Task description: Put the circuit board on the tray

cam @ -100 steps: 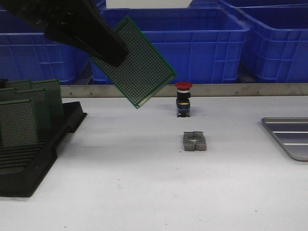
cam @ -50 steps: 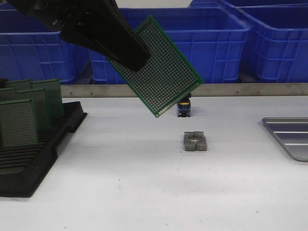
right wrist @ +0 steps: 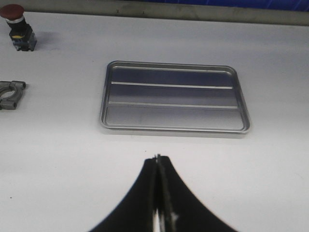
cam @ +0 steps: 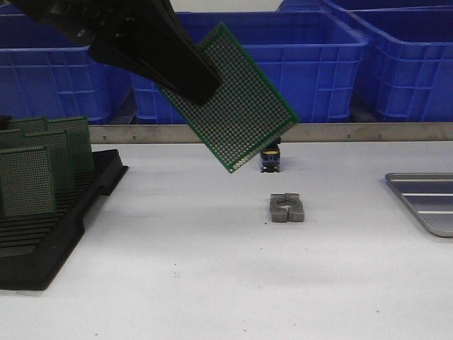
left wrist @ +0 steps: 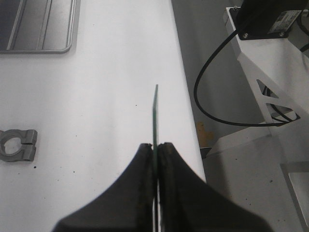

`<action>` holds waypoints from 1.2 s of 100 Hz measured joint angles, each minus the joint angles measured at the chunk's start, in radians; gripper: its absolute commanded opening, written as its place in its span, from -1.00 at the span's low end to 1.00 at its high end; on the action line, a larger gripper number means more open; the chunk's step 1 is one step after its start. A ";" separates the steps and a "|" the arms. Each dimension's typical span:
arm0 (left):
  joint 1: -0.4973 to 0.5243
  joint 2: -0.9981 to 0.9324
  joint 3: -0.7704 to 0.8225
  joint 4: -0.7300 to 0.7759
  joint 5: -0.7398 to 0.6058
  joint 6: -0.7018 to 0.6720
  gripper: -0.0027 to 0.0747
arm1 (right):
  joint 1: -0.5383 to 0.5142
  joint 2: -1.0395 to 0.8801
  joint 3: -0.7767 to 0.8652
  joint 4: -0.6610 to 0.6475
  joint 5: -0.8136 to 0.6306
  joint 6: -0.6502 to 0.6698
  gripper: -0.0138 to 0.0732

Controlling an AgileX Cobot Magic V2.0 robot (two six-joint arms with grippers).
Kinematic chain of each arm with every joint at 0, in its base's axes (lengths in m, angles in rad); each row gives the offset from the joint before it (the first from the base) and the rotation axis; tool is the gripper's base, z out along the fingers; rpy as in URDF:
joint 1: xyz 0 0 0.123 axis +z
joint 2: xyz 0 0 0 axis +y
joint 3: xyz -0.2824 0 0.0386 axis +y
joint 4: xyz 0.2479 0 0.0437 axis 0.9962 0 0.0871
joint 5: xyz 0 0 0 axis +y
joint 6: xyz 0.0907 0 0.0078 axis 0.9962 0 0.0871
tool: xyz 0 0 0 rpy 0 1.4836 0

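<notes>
My left gripper [cam: 191, 85] is shut on a green perforated circuit board [cam: 237, 99] and holds it tilted, high above the table's middle. In the left wrist view the board [left wrist: 155, 116] shows edge-on between the closed fingers [left wrist: 155, 147]. The silver-grey ribbed tray [cam: 425, 198] lies at the table's right edge, far from the board; it is empty in the right wrist view [right wrist: 174, 99]. My right gripper [right wrist: 157, 158] is shut and empty, hovering in front of the tray's near rim. It does not show in the front view.
A black slotted rack [cam: 42, 234] with several upright boards [cam: 28, 180] stands at the left. A grey metal clamp [cam: 287, 207] and a red-topped push button [cam: 270, 161] sit mid-table. Blue crates [cam: 311, 64] line the back behind a metal rail.
The left gripper carried the board rightward and a little lower between the two earlier pictures. Since then it has stayed still, but the right gripper is moving.
</notes>
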 measured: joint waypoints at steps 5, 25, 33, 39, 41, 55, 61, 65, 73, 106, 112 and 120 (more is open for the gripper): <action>0.000 0.000 0.000 0.000 0.000 0.000 -0.98 | 0.000 0.045 -0.020 0.025 0.000 0.000 -0.69; 0.000 0.000 0.000 0.000 0.000 0.000 -0.98 | 0.038 0.195 -0.049 0.193 -0.047 -0.041 0.16; 0.000 0.000 0.000 0.000 0.000 0.000 -0.98 | 0.075 0.236 -0.049 0.281 -0.095 -0.098 0.54; 0.000 0.000 0.000 0.000 0.000 0.000 -0.98 | 0.103 0.271 -0.052 0.353 -0.122 -0.152 0.59; 0.000 0.000 0.000 0.000 0.000 0.000 -0.98 | 0.114 0.283 -0.055 0.377 -0.131 -0.174 0.58; 0.000 0.000 0.000 0.000 0.000 0.000 -0.98 | 0.198 0.373 -0.083 0.532 -0.169 -0.370 0.51; 0.000 0.000 0.000 0.000 0.000 0.000 -0.98 | 0.243 0.411 -0.101 0.593 -0.174 -0.475 0.51; 0.000 0.000 0.000 0.000 0.000 0.000 -0.98 | 0.269 0.440 -0.114 0.639 -0.176 -0.559 0.51; 0.000 0.000 0.000 0.000 0.000 0.000 -0.98 | 0.331 0.501 -0.138 0.721 -0.177 -0.740 0.51; 0.000 0.000 0.000 0.000 0.000 0.000 -0.98 | 0.483 0.726 -0.250 1.029 -0.121 -1.288 0.51; 0.000 0.000 0.000 0.000 0.000 0.000 -0.98 | 0.496 0.765 -0.271 1.057 -0.112 -1.332 0.51; 0.000 0.000 0.000 0.000 0.000 0.000 -0.98 | 0.510 0.823 -0.299 1.077 -0.089 -1.370 0.51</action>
